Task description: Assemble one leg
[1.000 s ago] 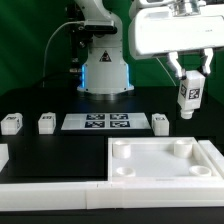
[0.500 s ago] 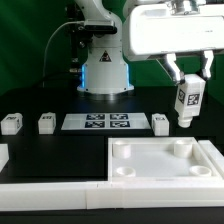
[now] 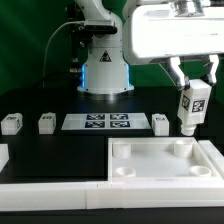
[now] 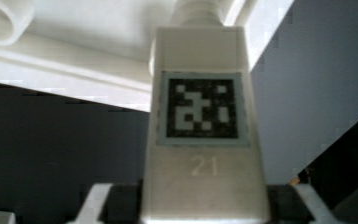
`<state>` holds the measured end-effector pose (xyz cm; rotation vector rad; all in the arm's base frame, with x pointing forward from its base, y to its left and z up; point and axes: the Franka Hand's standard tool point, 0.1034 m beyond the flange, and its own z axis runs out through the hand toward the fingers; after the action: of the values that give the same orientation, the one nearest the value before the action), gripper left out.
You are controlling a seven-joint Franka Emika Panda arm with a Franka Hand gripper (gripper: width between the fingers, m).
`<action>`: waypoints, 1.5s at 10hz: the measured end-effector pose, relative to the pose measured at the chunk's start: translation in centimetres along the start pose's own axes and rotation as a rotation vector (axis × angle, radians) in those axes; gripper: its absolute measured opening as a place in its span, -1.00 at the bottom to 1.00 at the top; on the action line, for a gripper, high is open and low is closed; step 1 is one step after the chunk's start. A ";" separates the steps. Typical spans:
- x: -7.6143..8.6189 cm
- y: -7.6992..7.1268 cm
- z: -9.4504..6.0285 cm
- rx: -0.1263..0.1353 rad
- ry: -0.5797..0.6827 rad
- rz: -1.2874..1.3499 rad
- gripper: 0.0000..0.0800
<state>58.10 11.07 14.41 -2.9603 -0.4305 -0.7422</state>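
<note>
My gripper (image 3: 191, 84) is shut on a white leg (image 3: 190, 106) with a black-and-white tag, holding it upright in the air above the far right corner of the large white tray-like part (image 3: 165, 175). In the wrist view the leg (image 4: 204, 120) fills the middle, tag and the number 21 facing the camera, with the fingers (image 4: 108, 200) on both sides. Three other legs lie on the black table: two at the exterior view's left (image 3: 11, 123) (image 3: 46, 123) and one (image 3: 160, 123) just right of the marker board.
The marker board (image 3: 98, 122) lies flat behind the tray-like part. The robot base (image 3: 104, 70) stands at the back. A low white wall (image 3: 50, 187) runs along the front. A white block edge (image 3: 3, 155) shows at the far left.
The gripper with the held leg has moved toward the exterior view's right and slightly down, closer to the tray-like part's far right corner.
</note>
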 end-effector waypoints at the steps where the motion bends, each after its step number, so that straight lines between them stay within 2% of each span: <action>1: 0.1 0.1 0.0 -0.003 0.015 -0.002 -0.26; 3: 0.0 0.2 0.1 -0.009 0.039 -0.003 -0.26; 4: 0.4 0.5 0.0 -0.022 0.092 -0.002 -0.26; 5: 0.0 0.6 0.6 -0.026 0.111 0.001 -0.26; 6: 0.2 0.5 1.0 -0.022 0.104 0.001 -0.26; 8: 0.9 1.2 1.8 -0.034 0.145 0.001 -0.26; 10: 1.7 1.3 2.2 -0.031 0.146 0.000 -0.26; 15: 1.6 1.3 2.5 -0.032 0.142 -0.012 -0.26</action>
<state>60.99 10.51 13.00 -2.9109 -0.4305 -0.9623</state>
